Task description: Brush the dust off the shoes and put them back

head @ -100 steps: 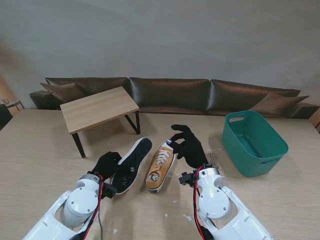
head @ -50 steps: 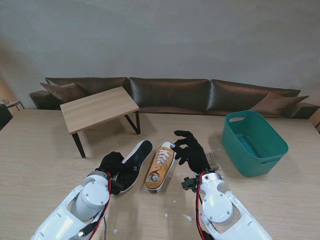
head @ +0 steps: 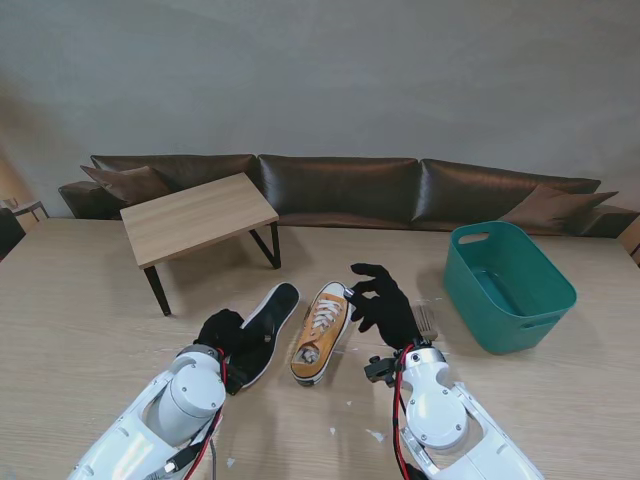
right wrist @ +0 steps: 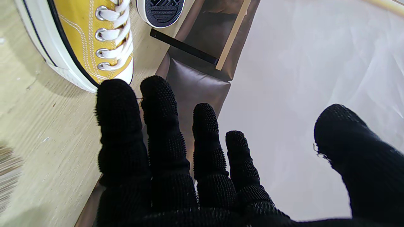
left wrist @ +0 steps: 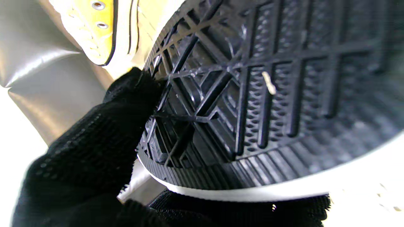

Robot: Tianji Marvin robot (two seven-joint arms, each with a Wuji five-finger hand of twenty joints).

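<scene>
Wooden worktop (head: 80,330) carries both shoes near its middle: my left hand (head: 222,330) has its fingers clamped on the sole-up shoe (head: 262,325), beside the yellow shoe (head: 320,332). My right hand (head: 385,305) hovers spread and empty; I should keep the sole steady and fetch the brush (head: 426,320).

Left hand (head: 228,332): black-gloved, fingers (left wrist: 126,104) closed in a grasp, arm rising from near left. Right hand (head: 384,303): black-gloved, 5 fingers (right wrist: 164,107) spread, holding nothing, raised near centre-right.

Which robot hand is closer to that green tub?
The right robot hand. It hovers open beside the yellow sneaker, left of the green tub. The left robot hand is farther away, gripping the tipped sneaker.
</scene>
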